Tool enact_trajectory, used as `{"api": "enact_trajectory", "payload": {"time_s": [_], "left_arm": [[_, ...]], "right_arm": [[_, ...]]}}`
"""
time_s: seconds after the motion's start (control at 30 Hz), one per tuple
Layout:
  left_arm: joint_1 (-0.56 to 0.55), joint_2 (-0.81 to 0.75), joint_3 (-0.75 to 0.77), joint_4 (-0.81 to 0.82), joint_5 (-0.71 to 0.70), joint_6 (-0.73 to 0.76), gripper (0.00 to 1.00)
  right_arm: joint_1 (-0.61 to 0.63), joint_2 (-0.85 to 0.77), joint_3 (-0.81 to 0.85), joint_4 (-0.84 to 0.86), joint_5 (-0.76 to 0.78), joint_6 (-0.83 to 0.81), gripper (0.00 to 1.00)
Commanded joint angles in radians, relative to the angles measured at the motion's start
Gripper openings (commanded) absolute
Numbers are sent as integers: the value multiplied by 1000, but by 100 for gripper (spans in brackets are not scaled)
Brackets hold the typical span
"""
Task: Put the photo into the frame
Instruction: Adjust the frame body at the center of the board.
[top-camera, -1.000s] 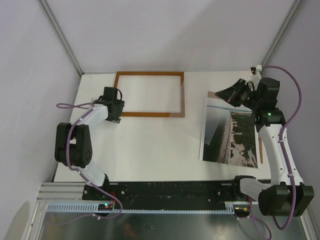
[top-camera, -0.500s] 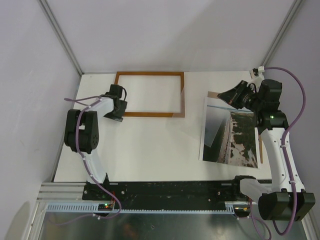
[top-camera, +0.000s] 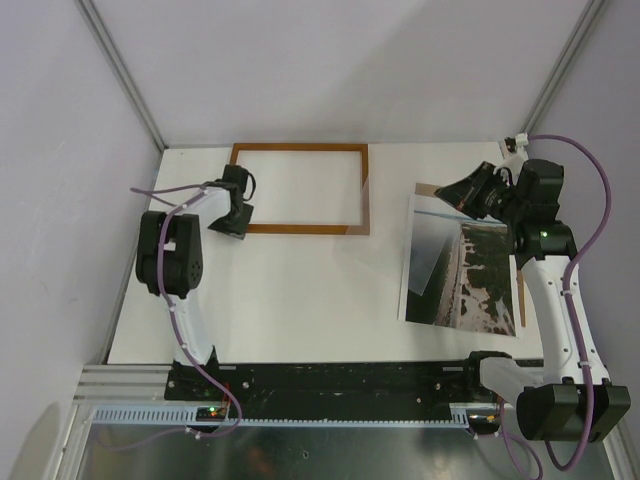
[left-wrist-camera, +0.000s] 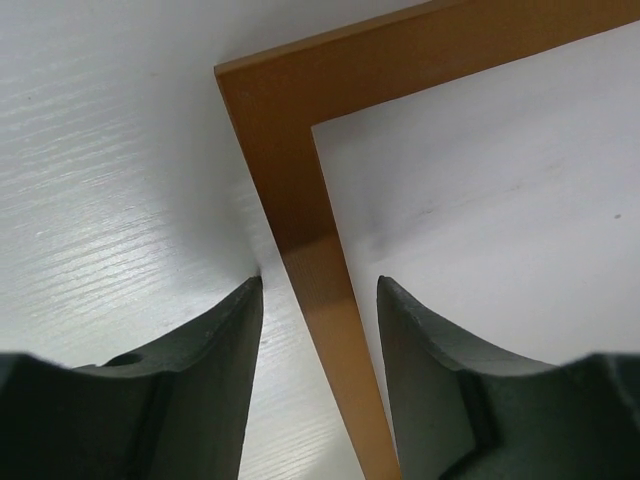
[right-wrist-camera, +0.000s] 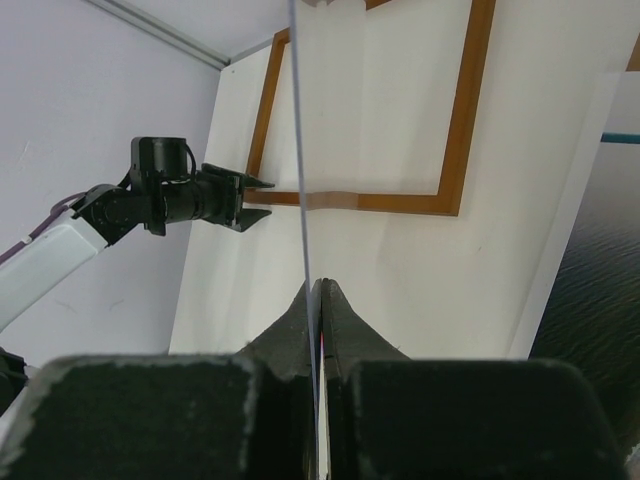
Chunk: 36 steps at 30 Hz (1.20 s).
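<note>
**Q:** Top view: where do the task's things lie?

**A:** The thin-railed rectangular brown wooden frame (top-camera: 300, 148) lies flat at the far left of the white bench (top-camera: 300, 290), with its long axis running left to right. The glossy rectangular coastline photo (top-camera: 470, 270) lies flat well to its right, long axis near to far, beside the right arm. The left claw (top-camera: 230, 226) sits at the frame's near-left corner, its arm bent sharply at the elbow. The right claw (top-camera: 445, 190) hovers over the photo's far edge.

**Q:** Left wrist view?

**A:** The jaws stand apart and straddle one rail just short of the corner. The rail is not yet clamped.

**Q:** Right wrist view?

**A:** The jaws are closed on a thin clear sheet (right-wrist-camera: 298, 150), upright and seen edge-on. The frame lies ahead. The photo lies ungripped, low on the right.
</note>
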Motion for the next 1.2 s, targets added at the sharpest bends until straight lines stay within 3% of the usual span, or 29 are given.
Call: {"api": "enact_trajectory", "payload": {"time_s": [0.0, 0.23, 0.6, 0.9, 1.17], "left_arm": [[-6, 25, 42, -65, -68, 14, 53], [-5, 38, 40, -82, -95, 54, 41], [24, -3, 5, -80, -119, 135, 3], [71, -35, 21, -67, -108, 231, 0], [122, -44, 57, 10, -17, 493, 0]], "right_arm": [[-9, -33, 53, 21, -13, -14, 0], [-17, -40, 53, 15, -18, -21, 0], [-2, -48, 53, 7, -19, -38, 0], [13, -59, 53, -3, 2, -55, 0], [23, -61, 53, -9, 16, -63, 0]]}}
